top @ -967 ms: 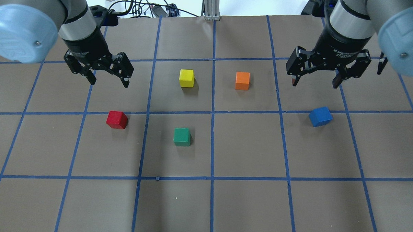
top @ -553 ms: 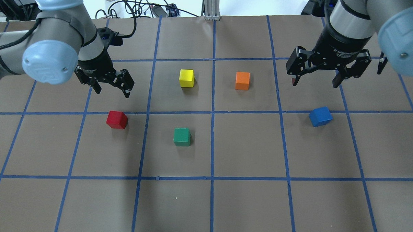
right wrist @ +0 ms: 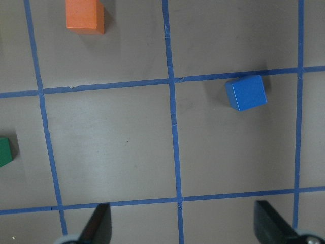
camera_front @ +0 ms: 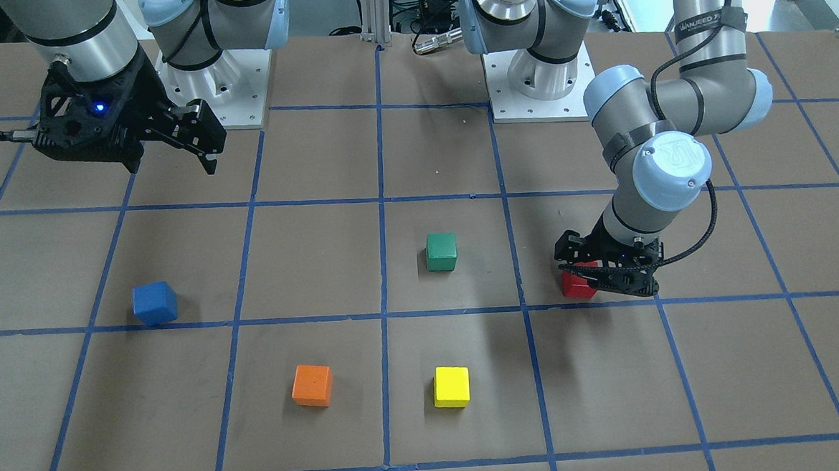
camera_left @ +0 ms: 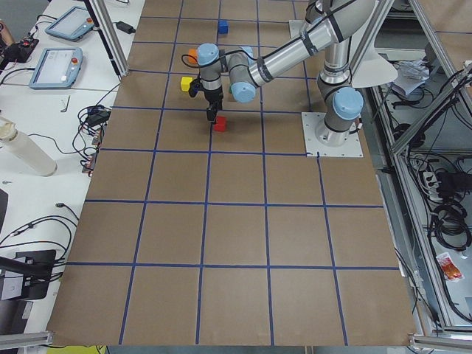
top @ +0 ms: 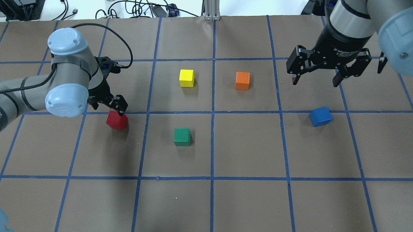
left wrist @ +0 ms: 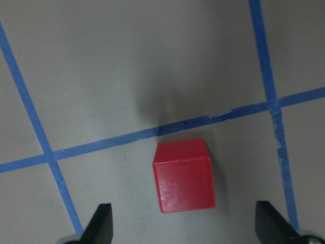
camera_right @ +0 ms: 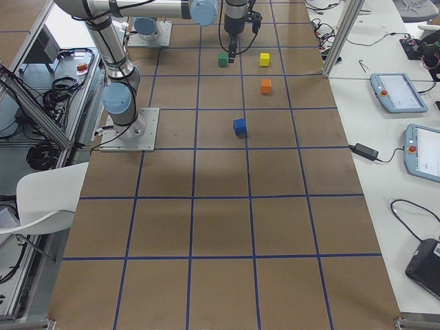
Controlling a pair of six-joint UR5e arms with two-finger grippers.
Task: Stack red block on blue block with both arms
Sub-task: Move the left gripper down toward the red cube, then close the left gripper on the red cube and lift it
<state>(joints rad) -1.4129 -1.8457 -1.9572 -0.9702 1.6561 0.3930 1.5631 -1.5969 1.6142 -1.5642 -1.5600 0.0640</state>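
Left arm is bent right down low over the brown paper-covered counter with its blue tape grid. The left jaws hang just over the small matte red cube. They are spread wide and grip nothing. From the wrist camera the red cube sits flat on the counter, just beside a tape line, and the two dark tips show at the bottom corners of the view, one on each side. Neither tip touches it there. In the overhead view one tip overlaps the cube's far top edge, and whether it makes contact I cannot tell.

Over to the right arm: its jaws hover high, wide open and empty. The small matte blue cube rests on the counter well apart from the red one, turned a little askew to the grid, with one edge just beside a tape line.

Between the two task cubes stand a green cube, a yellow cube and an orange cube, all apart from one another.
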